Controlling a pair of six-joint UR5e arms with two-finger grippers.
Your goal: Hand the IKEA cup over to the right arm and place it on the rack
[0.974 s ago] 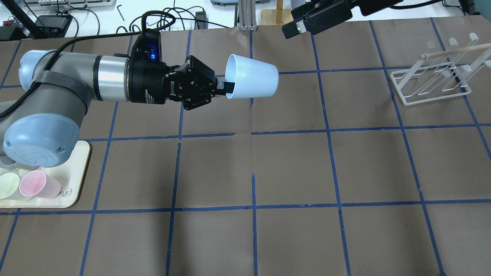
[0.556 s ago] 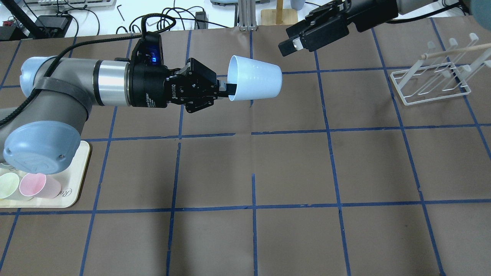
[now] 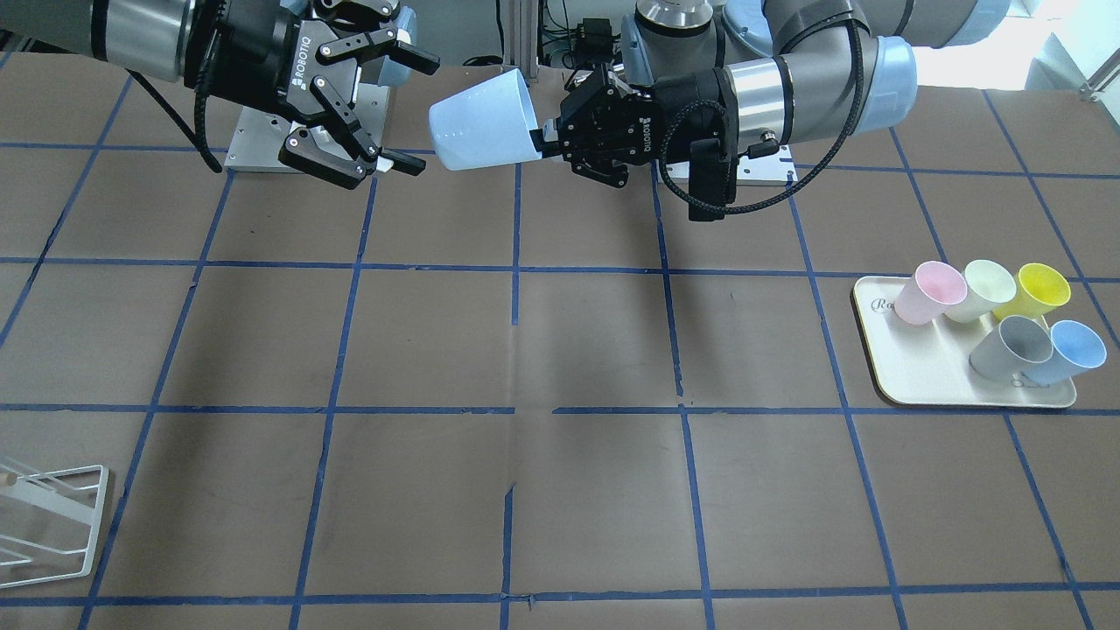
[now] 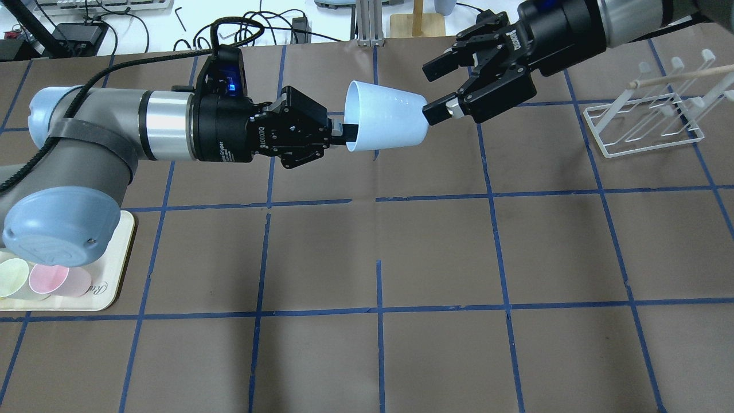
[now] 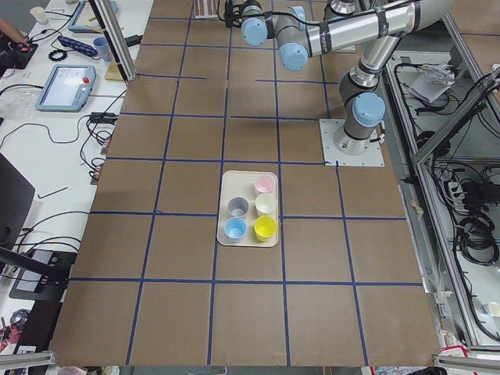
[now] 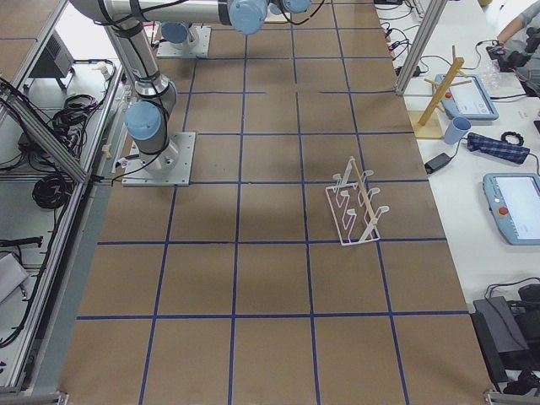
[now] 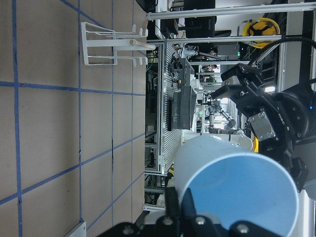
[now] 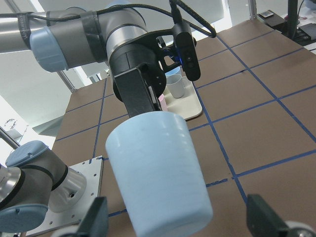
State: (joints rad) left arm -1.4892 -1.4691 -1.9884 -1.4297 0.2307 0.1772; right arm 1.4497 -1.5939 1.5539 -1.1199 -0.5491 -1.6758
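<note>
The pale blue IKEA cup [image 4: 387,123] hangs sideways above the table, mouth toward the left arm. My left gripper [image 4: 344,131] is shut on its rim, one finger inside the cup. It shows in the front view too, the cup [image 3: 481,121] in the left gripper [image 3: 541,138]. My right gripper [image 4: 434,92] is open at the cup's base, with its jaws spread on either side and no visible contact. The right wrist view shows the cup [image 8: 158,173] between the open fingertips [image 8: 96,217]. The white wire rack [image 4: 596,133] stands at the far right.
A cream tray [image 3: 927,385] on the robot's left side holds pink [image 3: 927,293], pale green [image 3: 980,289], yellow [image 3: 1037,289], grey [image 3: 1011,346] and a second blue cup [image 3: 1067,350]. Blue tape lines grid the brown table. Cables and stands lie beyond the far edge.
My right gripper has swung down and in from the far edge, and its open jaws now flank the cup's base. The left gripper and cup have shifted slightly right.
</note>
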